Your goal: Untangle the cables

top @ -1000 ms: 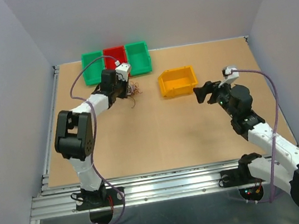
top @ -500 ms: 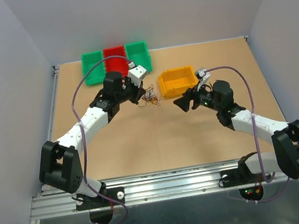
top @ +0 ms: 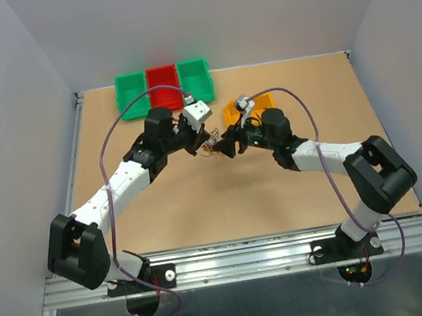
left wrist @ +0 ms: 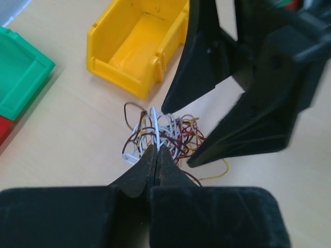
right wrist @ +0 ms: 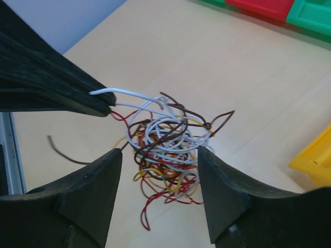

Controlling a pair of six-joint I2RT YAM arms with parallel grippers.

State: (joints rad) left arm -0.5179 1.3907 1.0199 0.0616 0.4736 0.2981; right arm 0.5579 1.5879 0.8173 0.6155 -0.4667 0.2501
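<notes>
No legible text, labels, brands or numbers visible.

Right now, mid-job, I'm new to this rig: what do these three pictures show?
Two robot arms share a table. One picture looks down on both; the other two come from a camera on each wrist. The left gripper is shut, pinching white strands of the cables, a tangle of white, brown, red and yellow wires. The right gripper is open, one finger either side of the tangle. A yellow bin sits nearby; two green bins and a red bin stand at the far edge.
</notes>
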